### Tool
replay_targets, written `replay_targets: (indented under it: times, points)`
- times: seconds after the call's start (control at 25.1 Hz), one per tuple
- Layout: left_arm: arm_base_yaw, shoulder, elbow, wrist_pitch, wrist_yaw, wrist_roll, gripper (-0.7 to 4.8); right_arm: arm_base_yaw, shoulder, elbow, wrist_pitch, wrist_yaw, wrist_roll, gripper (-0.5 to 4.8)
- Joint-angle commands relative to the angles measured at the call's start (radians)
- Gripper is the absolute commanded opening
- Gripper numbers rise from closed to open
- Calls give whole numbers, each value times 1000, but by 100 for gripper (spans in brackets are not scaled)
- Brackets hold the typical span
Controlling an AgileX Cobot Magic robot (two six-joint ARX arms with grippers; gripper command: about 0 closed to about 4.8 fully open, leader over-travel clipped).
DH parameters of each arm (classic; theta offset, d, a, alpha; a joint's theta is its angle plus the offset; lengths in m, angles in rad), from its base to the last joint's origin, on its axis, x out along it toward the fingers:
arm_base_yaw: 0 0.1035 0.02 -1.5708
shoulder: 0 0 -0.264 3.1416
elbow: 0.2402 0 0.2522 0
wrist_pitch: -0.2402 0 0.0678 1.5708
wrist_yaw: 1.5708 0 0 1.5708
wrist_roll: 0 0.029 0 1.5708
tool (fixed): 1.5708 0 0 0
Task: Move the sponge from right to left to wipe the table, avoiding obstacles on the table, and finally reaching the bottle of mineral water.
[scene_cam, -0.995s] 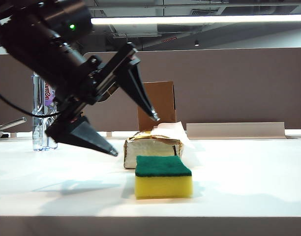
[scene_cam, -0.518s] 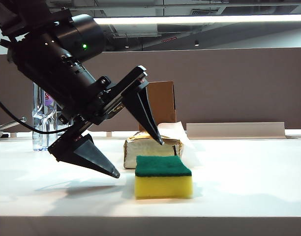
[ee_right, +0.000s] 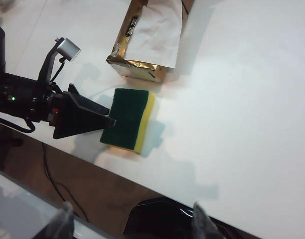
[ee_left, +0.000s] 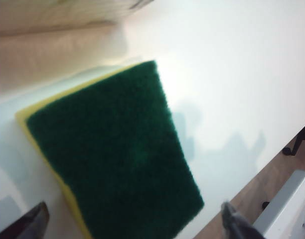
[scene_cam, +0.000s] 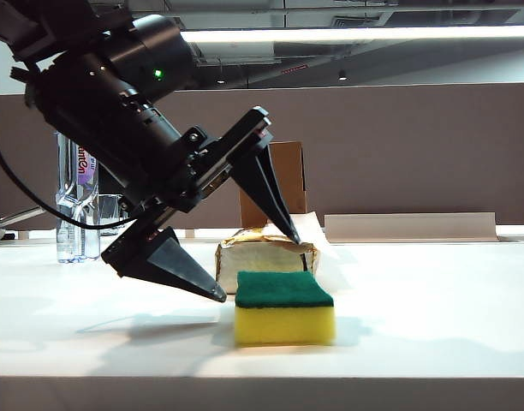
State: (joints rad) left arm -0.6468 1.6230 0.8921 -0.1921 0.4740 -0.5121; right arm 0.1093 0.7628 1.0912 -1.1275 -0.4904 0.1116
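The sponge (scene_cam: 284, 308), yellow with its green face up, lies on the white table (scene_cam: 433, 300) near the front edge. My left gripper (scene_cam: 257, 267) hangs open over its left end: one fingertip is low, just left of the sponge, and the other is up by the tissue box (scene_cam: 266, 255). Neither touches the sponge. The left wrist view shows the sponge (ee_left: 117, 159) filling the space ahead of the left gripper (ee_left: 132, 225). The bottle of mineral water (scene_cam: 76, 205) stands at the far left. My right gripper (ee_right: 131, 219) is open and empty, high above the table's front edge, looking down on the sponge (ee_right: 127, 119).
The crumpled tissue box (ee_right: 147, 42) with white paper lies right behind the sponge, and a brown cardboard flap (scene_cam: 283, 184) stands upright behind it. A small glass cup (scene_cam: 114, 216) stands beside the bottle. Grey partition panels close off the back. The front table edge runs close to the sponge.
My left gripper has moved right and down, so its open fingers now stand around the sponge's left end. The sponge, the tissue box and the bottle have not moved.
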Motion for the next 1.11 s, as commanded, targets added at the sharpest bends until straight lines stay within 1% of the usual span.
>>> replay_targets:
  times: [0.04,0.24,0.6,0.64,0.72,0.76,0.84,0.96,1.04,1.11]
  points:
    - [-7,26,6,14,-6,-20,479,1,-2,4,6,-2,12,305]
    - [-7,67,6,11,0,-20,479,1,-2,4,5,-2,13,305]
    - [-7,73,6,11,-7,-19,479,1,-2,4,6,-2,16,305]
    - [-7,74,6,12,-13,-18,459,1,-2,4,5,-2,16,305]
    - [-7,76,6,14,-24,-18,451,1,-2,4,6,-2,16,305]
    - [-7,79,6,14,-25,-18,440,1,-2,4,6,-2,18,305]
    - [-7,90,6,14,-25,-18,353,1,-2,4,6,-2,19,305]
    - [-7,101,6,16,-21,-18,271,1,-2,4,6,-2,20,305]
    - [-7,108,6,15,-21,-18,232,1,-2,4,6,-2,20,305]
    - [-7,110,6,14,-21,-17,208,1,-2,5,6,-2,20,304]
